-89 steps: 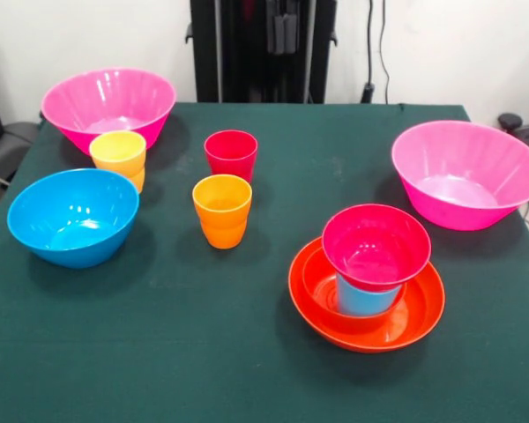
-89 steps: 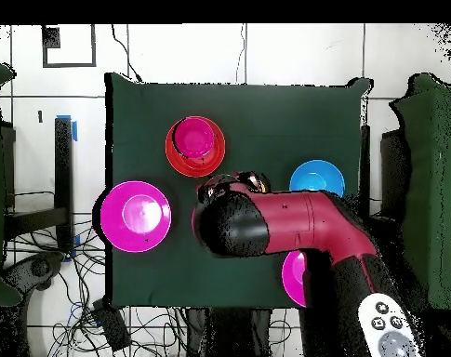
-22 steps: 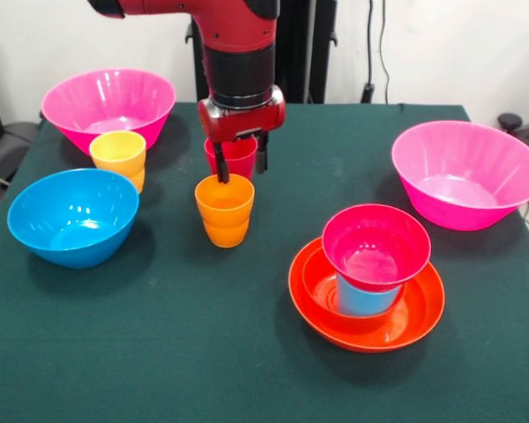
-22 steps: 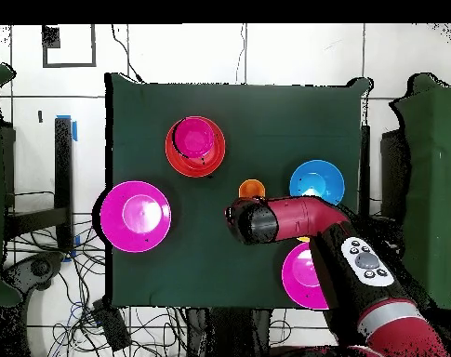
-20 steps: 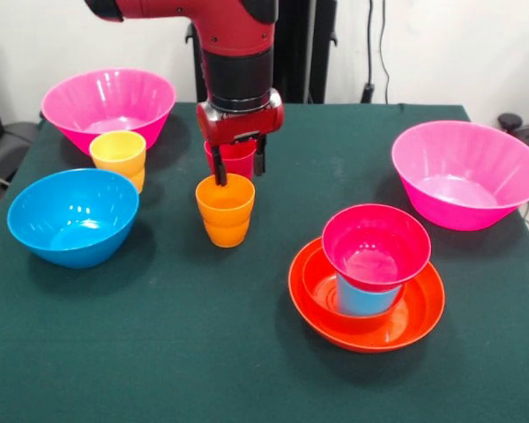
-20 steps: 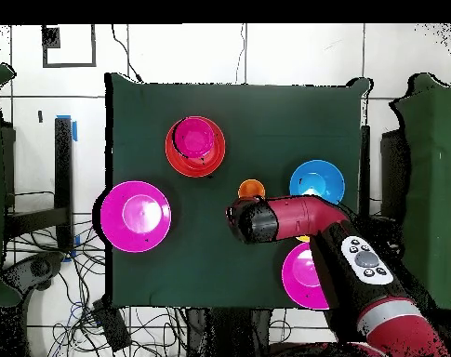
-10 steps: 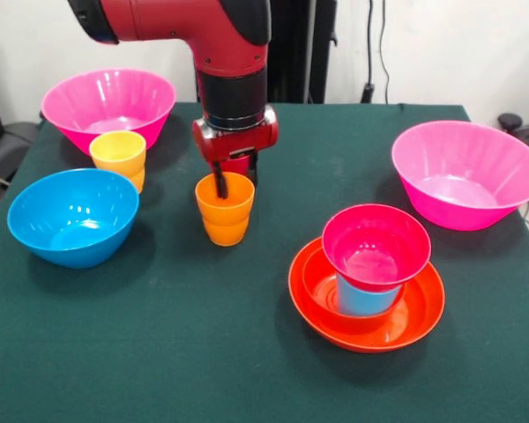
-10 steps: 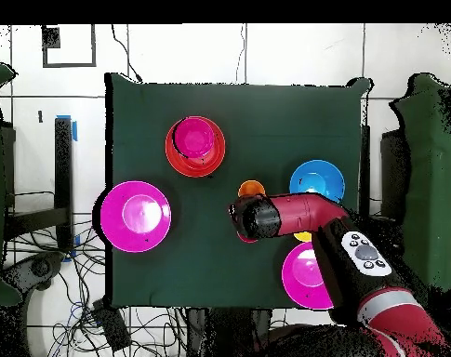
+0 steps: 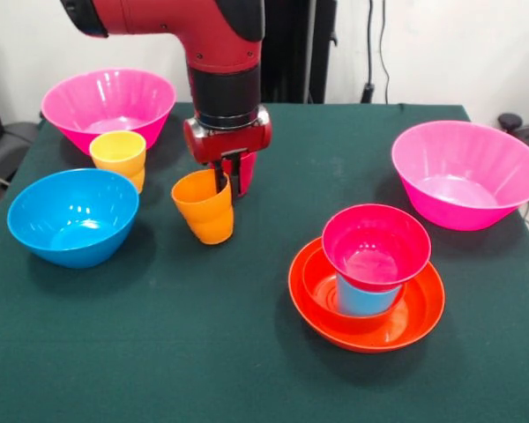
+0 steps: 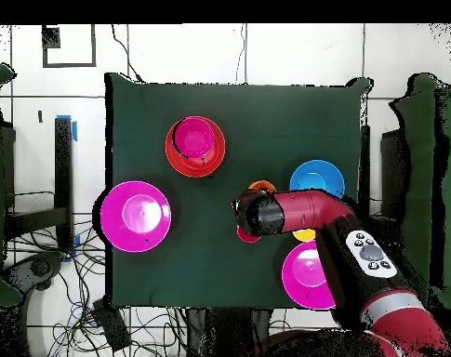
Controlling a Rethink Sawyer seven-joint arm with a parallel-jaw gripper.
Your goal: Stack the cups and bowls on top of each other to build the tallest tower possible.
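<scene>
One cup in hand: the end effector (image 9: pixel 227 182) is clenching the rim of the glossy orange plastic tumbler (image 9: pixel 204 205), one finger inside the wall and one outside.
Cup attitude: the orange tumbler is tilting, mouth leaning away from the arm and base swinging in. A rim pinch is off centre, so the weight is probably hanging to one side; whether the base is clear of the bench cannot be told.
Arm: the red and black arm (image 9: pixel 213 53) is coming straight down over the middle of the green cloth-covered bench (image 9: pixel 159 352).
Partial tower: the small crimson plastic bowl (image 9: pixel 376 244) is sitting on the inverted blue plastic tumbler (image 9: pixel 363 298), which is standing in the small orange bowl (image 9: pixel 331 280) nested in the wide shallow orange plastic bowl (image 9: pixel 414 322). Wide pieces are lowest, which is giving the stack a steady foot.
Loose pieces: the yellow plastic tumbler (image 9: pixel 119 155) is standing just beside the large pink plastic bowl at the back (image 9: pixel 108 104) and near the medium blue plastic bowl (image 9: pixel 73 216). The second large pink bowl (image 9: pixel 467 173) is standing well apart on the other side.
Red tumbler: the arm is hiding it in the front view; a red edge (image 10: pixel 248 235) is showing beside the wrist in the overhead view.
Step in hand: judged as grasping the orange tumbler for stacking.
Risk: the tilted cup may be slipping or landing skew.
</scene>
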